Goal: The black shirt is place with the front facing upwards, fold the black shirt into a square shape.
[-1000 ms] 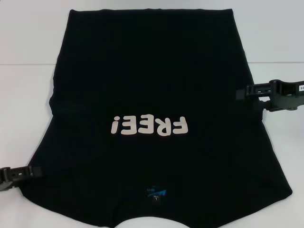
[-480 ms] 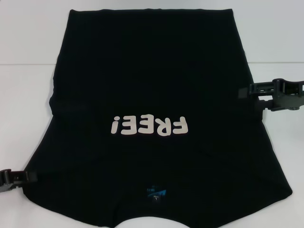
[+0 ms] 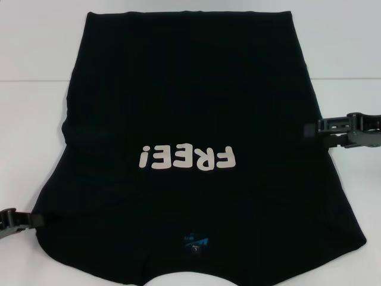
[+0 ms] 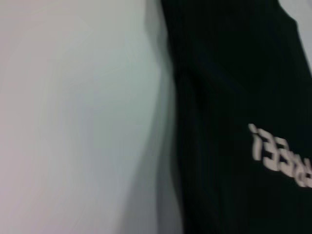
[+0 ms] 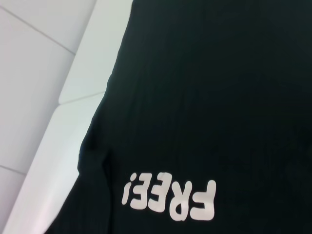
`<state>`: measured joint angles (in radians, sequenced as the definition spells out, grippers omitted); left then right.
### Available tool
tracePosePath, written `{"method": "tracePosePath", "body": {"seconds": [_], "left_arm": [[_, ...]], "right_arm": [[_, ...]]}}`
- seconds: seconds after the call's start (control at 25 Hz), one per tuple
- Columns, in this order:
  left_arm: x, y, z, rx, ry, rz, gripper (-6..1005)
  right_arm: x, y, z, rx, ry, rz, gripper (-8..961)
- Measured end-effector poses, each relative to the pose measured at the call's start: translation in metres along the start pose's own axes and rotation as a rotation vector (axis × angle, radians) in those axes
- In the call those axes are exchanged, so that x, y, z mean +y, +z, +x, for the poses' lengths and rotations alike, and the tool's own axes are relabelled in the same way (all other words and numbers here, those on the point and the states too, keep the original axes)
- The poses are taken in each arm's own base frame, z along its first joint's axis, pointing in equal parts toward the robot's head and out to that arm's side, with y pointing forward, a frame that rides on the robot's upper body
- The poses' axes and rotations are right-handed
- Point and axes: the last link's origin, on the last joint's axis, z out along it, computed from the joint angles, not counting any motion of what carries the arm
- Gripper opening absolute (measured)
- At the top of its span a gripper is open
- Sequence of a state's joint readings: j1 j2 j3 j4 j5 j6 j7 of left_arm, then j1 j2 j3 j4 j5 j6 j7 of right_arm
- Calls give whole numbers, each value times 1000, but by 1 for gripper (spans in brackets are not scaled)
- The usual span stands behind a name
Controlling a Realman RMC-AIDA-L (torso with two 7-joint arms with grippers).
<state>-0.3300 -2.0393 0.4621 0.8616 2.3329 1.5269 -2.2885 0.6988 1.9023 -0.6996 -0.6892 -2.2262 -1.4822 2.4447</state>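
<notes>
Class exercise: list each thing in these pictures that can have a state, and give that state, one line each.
black shirt: spread flat, front up, unfolded, "FREE!" lettering showing.
left gripper: at the shirt's left edge, near the collar end.
right gripper: at the shirt's right edge, about level with the lettering.
table: white, under the shirt.

The black shirt (image 3: 190,119) lies spread flat on the white table (image 3: 30,119), front up, its cream "FREE!" lettering (image 3: 186,158) reading upside down across the middle. The small blue neck label (image 3: 195,242) sits near the shirt's near edge, by the collar. The left gripper (image 3: 36,220) reaches in low from the left, its tip at the shirt's near left edge. The right gripper (image 3: 311,129) reaches in from the right, its tip at the shirt's right edge, level with a spot just above the lettering.
</notes>
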Motion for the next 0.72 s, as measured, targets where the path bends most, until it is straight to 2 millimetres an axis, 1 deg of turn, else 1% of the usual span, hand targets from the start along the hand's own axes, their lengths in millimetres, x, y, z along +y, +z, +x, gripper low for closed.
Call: {"method": "tracePosePath", "body": {"seconds": [0.2, 0.24, 0.32, 0.4, 0.52, 0.6, 0.72], "left_arm": [[7, -4, 3, 11, 18, -79, 22], [9, -7, 5, 24, 17, -117, 19], [11, -7, 7, 34, 16, -136, 11], [12, -7, 9, 40, 15, -142, 4], [13, -4, 13, 48, 16, -141, 0], [14, -2, 17, 55, 15, -136, 1], [15, 0, 22, 62, 20, -127, 1]], "right_arm": [[-3, -2, 4, 46, -65, 28, 865], [-4, -3, 6, 63, -69, 32, 865], [-4, -6, 11, 105, -72, 32, 865], [-6, -13, 19, 166, -68, 40, 864], [-15, -27, 33, 261, -30, 99, 863], [-22, -34, 40, 293, 8, 148, 863], [-30, -41, 47, 307, 45, 195, 862]]}}
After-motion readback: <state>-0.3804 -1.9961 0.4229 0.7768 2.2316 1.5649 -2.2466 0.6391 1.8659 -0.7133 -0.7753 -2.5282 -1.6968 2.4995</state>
